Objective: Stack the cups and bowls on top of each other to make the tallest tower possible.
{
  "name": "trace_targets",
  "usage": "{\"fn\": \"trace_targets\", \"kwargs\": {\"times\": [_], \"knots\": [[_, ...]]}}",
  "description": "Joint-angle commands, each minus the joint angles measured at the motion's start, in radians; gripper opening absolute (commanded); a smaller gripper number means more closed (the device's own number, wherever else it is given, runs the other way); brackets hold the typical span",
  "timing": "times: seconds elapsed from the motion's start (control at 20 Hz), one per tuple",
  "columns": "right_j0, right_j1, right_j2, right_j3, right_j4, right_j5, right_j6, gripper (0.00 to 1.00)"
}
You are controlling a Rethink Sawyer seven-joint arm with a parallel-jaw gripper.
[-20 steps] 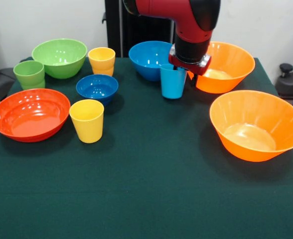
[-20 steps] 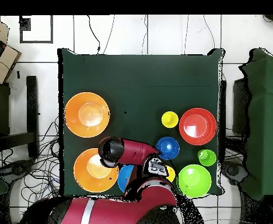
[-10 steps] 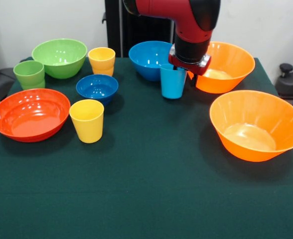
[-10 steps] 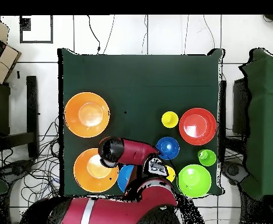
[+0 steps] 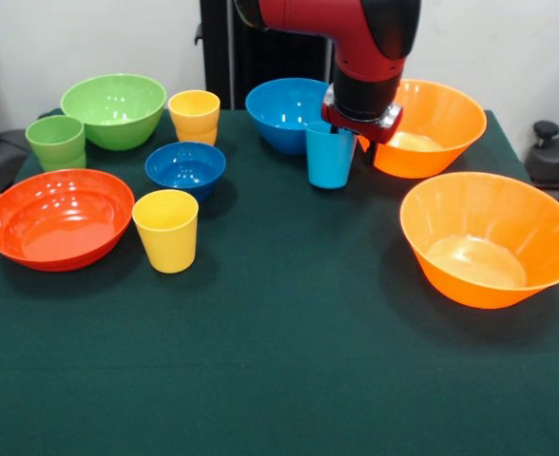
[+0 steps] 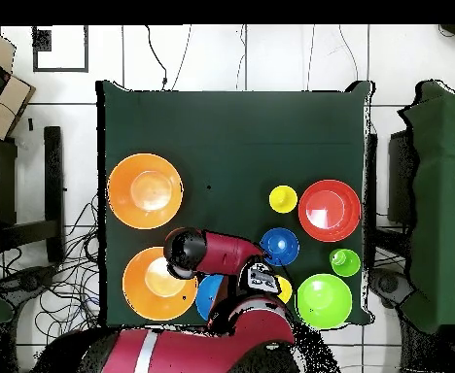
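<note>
**Gripper down at the light blue cup, no tower on the table**

You had the gripper (image 5: pixel 353 142) lowered at the rim of the light blue cup (image 5: pixel 329 158), which stood upright on the green table cover (image 5: pixel 289 361). A dark fingertip showed just beside the cup's right wall, but you could not tell from either view whether the fingers were closed on the cup or merely around it. From overhead the arm (image 6: pixel 222 254) covered that cup completely.

The cup sat between the medium light blue bowl (image 5: pixel 285 112) behind it and the far orange bowl (image 5: pixel 432 123) to its right. The second large orange bowl (image 5: pixel 489 237) lay nearer the camera, well apart from the gripper.

On the other side of the front view you had the small dark blue bowl (image 5: pixel 185 167), with one yellow cup (image 5: pixel 166 230) just in front of it and the other yellow cup (image 5: pixel 194 116) behind it. The green bowl (image 5: pixel 114 109) and the green cup (image 5: pixel 56 142) stood at the far left, and the wide red-orange bowl (image 5: pixel 57 218) lay before the green cup. Every piece rested singly on the cover; nothing was stacked.
</note>
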Motion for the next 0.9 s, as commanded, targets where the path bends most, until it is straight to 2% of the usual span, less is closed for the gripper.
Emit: {"fn": "trace_targets", "kwargs": {"times": [0.05,0.9], "knots": [[0.003,0.026,0.053,-0.066,-0.014,-0.075,0.09,1.0],[0.006,0.027,0.044,-0.074,-0.015,-0.073,0.094,1.0]]}}
